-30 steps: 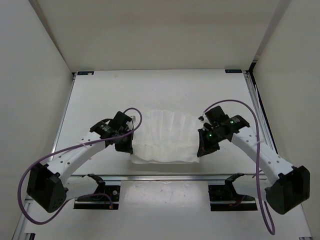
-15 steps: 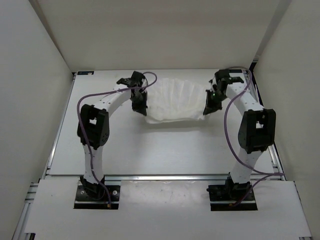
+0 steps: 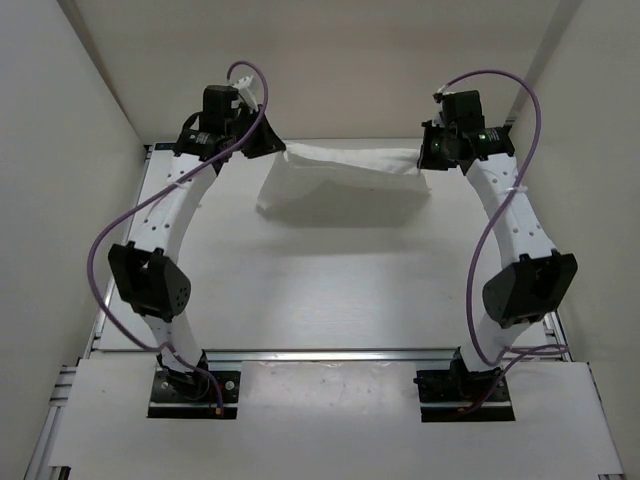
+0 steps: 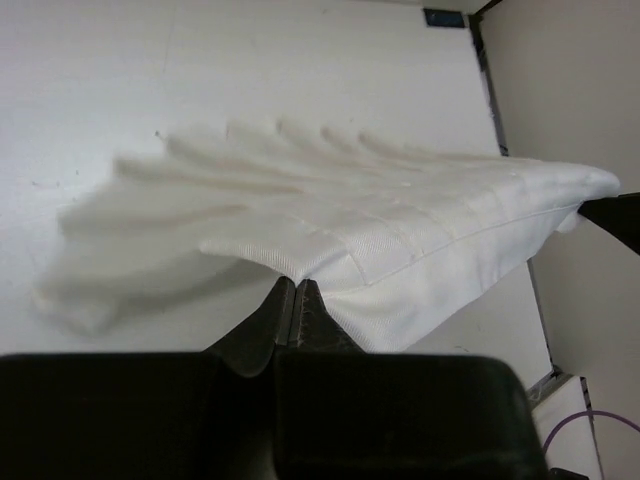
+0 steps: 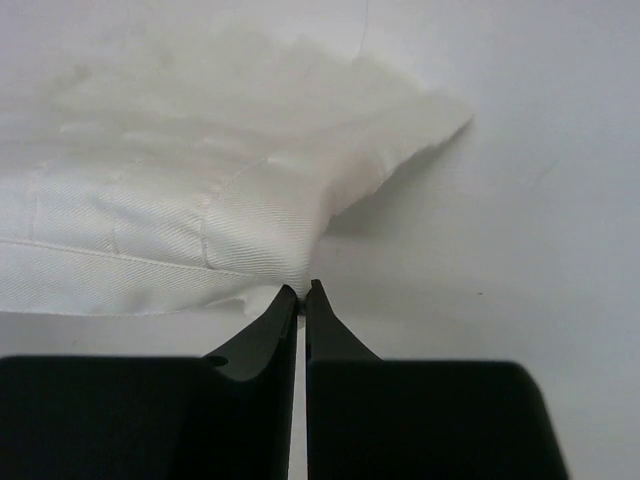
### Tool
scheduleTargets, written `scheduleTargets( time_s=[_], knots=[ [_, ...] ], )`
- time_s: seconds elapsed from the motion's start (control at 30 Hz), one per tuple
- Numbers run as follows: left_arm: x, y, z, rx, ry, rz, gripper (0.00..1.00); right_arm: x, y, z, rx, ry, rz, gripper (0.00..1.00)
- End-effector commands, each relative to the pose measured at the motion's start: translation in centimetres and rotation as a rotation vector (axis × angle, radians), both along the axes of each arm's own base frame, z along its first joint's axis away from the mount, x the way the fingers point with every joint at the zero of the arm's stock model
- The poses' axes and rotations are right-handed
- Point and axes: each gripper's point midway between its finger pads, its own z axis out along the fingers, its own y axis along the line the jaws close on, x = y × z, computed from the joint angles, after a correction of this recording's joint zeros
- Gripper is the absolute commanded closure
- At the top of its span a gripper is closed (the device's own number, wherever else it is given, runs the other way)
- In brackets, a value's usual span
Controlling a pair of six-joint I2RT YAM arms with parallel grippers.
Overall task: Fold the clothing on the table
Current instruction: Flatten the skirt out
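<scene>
Having swung from the near edge to the table's (image 3: 300,290) far end, the left gripper (image 4: 296,292) and right gripper (image 5: 303,295) stay clamped on the white pleated garment's (image 3: 345,185) corners, stretching it aloft, seemingly ready for folding over.

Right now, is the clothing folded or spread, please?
Spread: the clothing hangs stretched between left tool and right tool, each shut on a corner.
</scene>
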Motion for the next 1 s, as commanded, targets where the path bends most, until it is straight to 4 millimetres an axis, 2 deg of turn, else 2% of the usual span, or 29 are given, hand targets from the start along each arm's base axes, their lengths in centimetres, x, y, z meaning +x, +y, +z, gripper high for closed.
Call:
scheduleTargets(
  time_s=[0.0, 0.03, 0.07, 0.1, 0.13, 0.17, 0.2, 0.23, 0.27, 0.3, 0.33, 0.37, 0.4, 0.43, 0.47, 0.5, 0.57, 0.6, 0.67, 0.7, 0.73, 0.77, 0.8, 0.83, 0.87, 0.9, 0.93, 0.97],
  knots=[
    [-1.7, 1.5, 9.1, 0.028, -0.258, 0.031, 1.0, -2.0, -3.4, 5.3, -0.191, -0.162, -0.104, 1.0],
    [-2.6, 0.9, 10.0, 0.021, -0.282, -0.003, 1.0, -2.6, -3.6, 6.1, -0.217, -0.191, -0.111, 1.0],
    [-3.6, 0.5, 11.1, -0.008, -0.305, -0.043, 1.0, -3.1, -2.9, 6.5, -0.258, -0.22, -0.1, 1.0],
    [-4.3, 0.1, 12.0, -0.045, -0.322, -0.084, 1.0, -4.3, -1.9, 8.2, -0.255, -0.271, -0.088, 1.0],
    [-4.9, 0.2, 12.4, -0.075, -0.319, -0.09, 1.0, -5.3, -2.5, 9.2, -0.288, -0.308, -0.101, 1.0],
    [-6.3, -0.1, 13.9, -0.122, -0.349, -0.147, 1.0, -5.7, -1.5, 9.3, -0.3, -0.348, -0.08, 1.0],
    [-7.1, -0.4, 14.1, -0.17, -0.349, -0.201, 1.0, -7.4, -0.9, 11.3, -0.282, -0.43, -0.056, 1.0],
    [-8.2, -0.4, 15.3, -0.205, -0.371, -0.223, 1.0, -8.7, -0.9, 12.2, -0.261, -0.523, -0.05, 1.0],
    [-9.5, -0.9, 15.6, -0.234, -0.387, -0.283, 1.0, -9.0, 0.1, 11.3, -0.256, -0.574, -0.021, 1.0],
    [-9.4, -0.6, 14.8, -0.222, -0.37, -0.236, 1.0, -10.5, -0.6, 12.8, -0.214, -0.632, -0.045, 1.0],
    [-8.5, 0.2, 12.5, -0.161, -0.31, -0.134, 1.0, -10.6, -2.3, 12.8, -0.169, -0.629, -0.107, 1.0],
    [-7.5, 1.0, 10.8, -0.104, -0.277, -0.062, 1.0, -10.7, -2.7, 11.9, -0.134, -0.569, -0.111, 1.0],
    [-6.5, 2.8, 8.0, -0.024, -0.197, 0.063, 1.0, -10.4, -4.9, 11.7, -0.111, -0.507, -0.163, 1.0],
    [-5.9, 3.9, 5.6, 0.014, -0.137, 0.105, 1.0, -9.5, -7.5, 10.5, -0.123, -0.447, -0.231, 1.0],
    [-5.0, 5.0, 3.6, 0.016, -0.079, 0.139, 1.0, -9.1, -8.1, 8.7, -0.155, -0.361, -0.249, 1.0],
    [-4.7, 5.0, 1.7, 0.005, -0.011, 0.118, 1.0, -9.0, -8.9, 8.8, -0.213, -0.36, -0.273, 1.0],
    [-4.6, 5.4, -0.8, -0.034, 0.072, 0.075, 1.0, -8.1, -8.0, 7.3, -0.254, -0.291, -0.233, 1.0],
    [-5.2, 4.2, -1.7, -0.085, 0.112, 0.003, 1.0, -7.9, -7.5, 6.7, -0.235, -0.251, -0.212, 1.0],
    [-5.4, 3.7, -3.1, -0.058, 0.151, -0.008, 1.0, -7.4, -6.9, 5.4, -0.207, -0.193, -0.2, 1.0],
    [-5.5, 4.2, -3.6, 0.002, 0.151, 0.024, 1.0, -7.7, -6.8, 5.3, -0.191, -0.169, -0.196, 1.0],
    [-5.6, 3.9, -2.7, 0.067, 0.09, 0.019, 1.0, -7.6, -6.6, 4.6, -0.196, -0.13, -0.174, 1.0],
    [-6.1, 2.5, -3.0, 0.132, 0.044, -0.043, 1.0, -7.4, -6.4, 3.9, -0.203, -0.108, -0.16, 1.0],
    [-6.3, 2.0, -1.4, 0.148, -0.032, -0.065, 1.0, -7.4, -5.7, 3.4, -0.207, -0.107, -0.113, 1.0],
    [-7.6, 0.7, -0.4, 0.162, -0.099, -0.166, 1.0, -7.6, -4.7, 3.5, -0.199, -0.126, -0.044, 1.0],
    [-8.7, -0.6, -0.2, 0.134, -0.128, -0.272, 1.0, -8.1, -3.6, 4.3, -0.177, -0.166, 0.012, 1.0],
    [-9.2, -0.5, 0.7, 0.114, -0.163, -0.32, 1.0, -9.0, -2.0, 5.4, -0.125, -0.217, 0.108, 1.0],
    [-11.3, -1.5, 1.3, 0.032, -0.166, -0.431, 1.0, -9.7, -0.3, 5.1, -0.075, -0.228, 0.205, 1.0],
    [-12.9, -2.2, 1.3, -0.061, -0.161, -0.525, 1.0, -10.9, 0.3, 6.2, -0.028, -0.259, 0.245, 1.0]
  ],
)
